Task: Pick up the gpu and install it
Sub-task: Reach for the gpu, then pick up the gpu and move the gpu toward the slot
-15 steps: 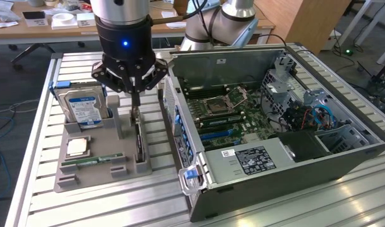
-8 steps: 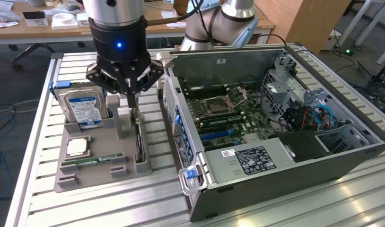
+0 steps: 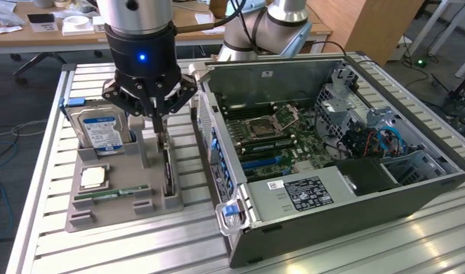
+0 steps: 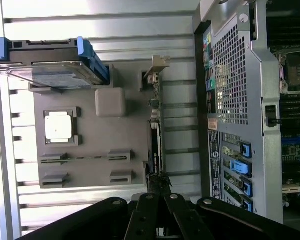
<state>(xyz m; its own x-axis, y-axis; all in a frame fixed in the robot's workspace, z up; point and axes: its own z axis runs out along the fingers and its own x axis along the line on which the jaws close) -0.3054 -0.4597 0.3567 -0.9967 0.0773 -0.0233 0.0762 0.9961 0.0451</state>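
Landmark: the grey tray [image 3: 118, 208], resting on the slatted surface [image 3: 125, 251]; every place below is given against it.
Gpu: the gpu [image 3: 168, 171] stands on its long edge in the slot along the tray's side that faces the computer case [image 3: 286, 197]. The wrist view shows it edge-on, with its silver bracket [image 4: 157, 65] at the tray end where the hard drive [image 3: 101, 128] stands.
Case: lies open just beside the tray, with its motherboard [image 3: 271, 134] exposed. No card like the gpu can be seen seated on it.
Gripper: the gripper [image 3: 159, 130] hangs over the tray, pointing straight down above the line of the gpu's slot. Its fingers are drawn together to a narrow point.
Gpu to gripper: the card lies directly beneath the fingertips and in line with them. The tips are shut on nothing and do not pinch its upper edge.
Done: as far as the pictures show, the gripper has been brought over the correct slot of the tray, not over the hard drive or the other parts there.
Left: by my judgement nearly all of the task. The gpu sits in the tray, not lifted, and nothing has been installed in the case.
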